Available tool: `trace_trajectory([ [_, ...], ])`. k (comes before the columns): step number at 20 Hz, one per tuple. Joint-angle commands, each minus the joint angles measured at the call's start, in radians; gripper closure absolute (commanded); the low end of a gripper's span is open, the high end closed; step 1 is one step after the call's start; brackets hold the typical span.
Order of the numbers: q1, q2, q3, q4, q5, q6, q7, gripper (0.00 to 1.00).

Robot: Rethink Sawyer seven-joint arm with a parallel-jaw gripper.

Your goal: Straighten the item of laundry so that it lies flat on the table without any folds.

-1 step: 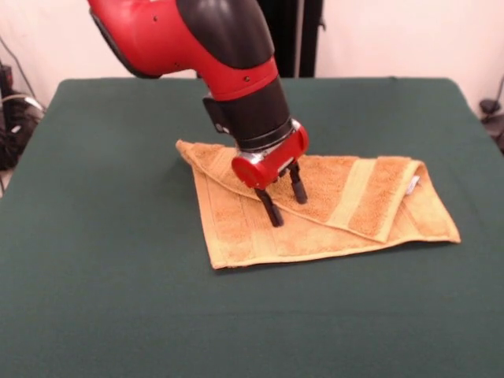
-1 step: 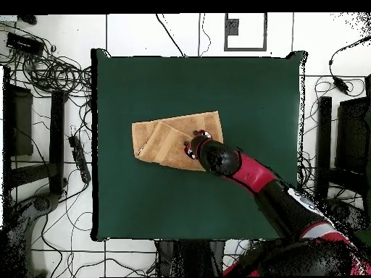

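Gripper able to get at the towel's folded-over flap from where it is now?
Probably yes. The gripper is open and sits right over the towel, with its tips at or just above the folded-over flap. Nothing else lies on the table to block it.

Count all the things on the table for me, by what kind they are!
Towels: 1, the folded orange towel
Total: 1
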Motion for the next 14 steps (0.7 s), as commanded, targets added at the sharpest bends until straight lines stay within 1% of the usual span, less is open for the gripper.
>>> trace_trajectory([
  [1, 0.089, 0.088, -0.105, -0.021, 0.018, 0.250, 0.206, 0.00],
  [2, 0.092, 0.086, -0.106, -0.023, 0.016, 0.249, 0.208, 0.00],
  [5, 0.089, 0.071, -0.106, -0.002, -0.005, 0.171, 0.225, 0.00],
  [14, 0.140, 0.051, -0.154, -0.005, 0.002, 0.127, 0.263, 0.00],
])
